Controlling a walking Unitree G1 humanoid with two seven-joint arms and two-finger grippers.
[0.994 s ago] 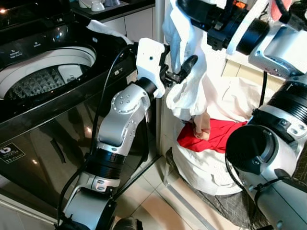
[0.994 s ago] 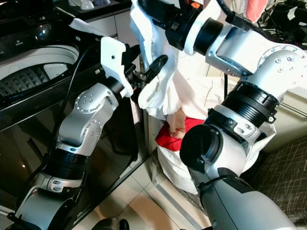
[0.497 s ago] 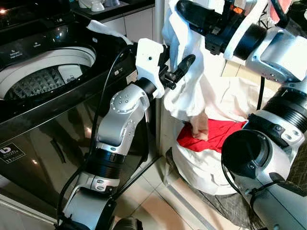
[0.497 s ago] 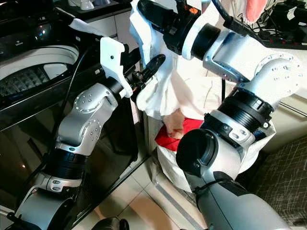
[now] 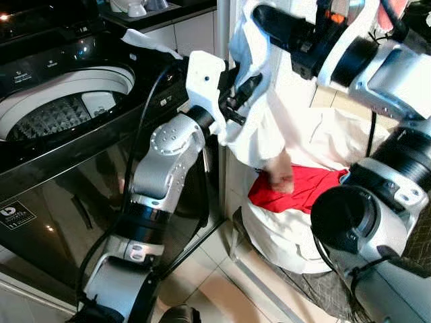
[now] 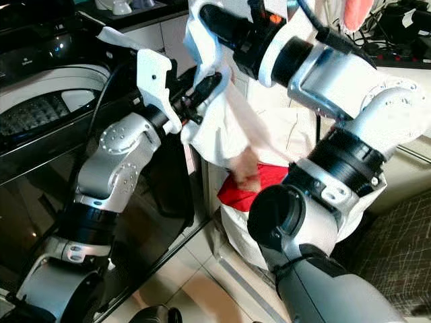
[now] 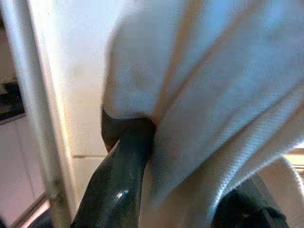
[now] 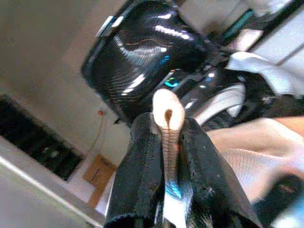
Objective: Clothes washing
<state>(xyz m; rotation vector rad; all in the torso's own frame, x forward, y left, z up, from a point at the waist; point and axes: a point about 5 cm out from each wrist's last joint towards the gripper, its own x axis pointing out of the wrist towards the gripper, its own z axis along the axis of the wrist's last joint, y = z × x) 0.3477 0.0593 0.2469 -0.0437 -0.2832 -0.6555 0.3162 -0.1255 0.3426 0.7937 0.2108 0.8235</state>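
Holding the shirt pinched in your right hand, left hand still open around it, you hung it lengthwise, washer leftward.

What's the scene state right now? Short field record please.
held item: white garment, hanging above the laundry basket
right gripper: raised high, fingers pinched shut on a fold of the garment
left gripper: at the garment's side, cloth draped between its fingers, still open
in basket: red cloth
washing machine: to the robot's left, lid open, drum visible
blur: garment's lower end smeared
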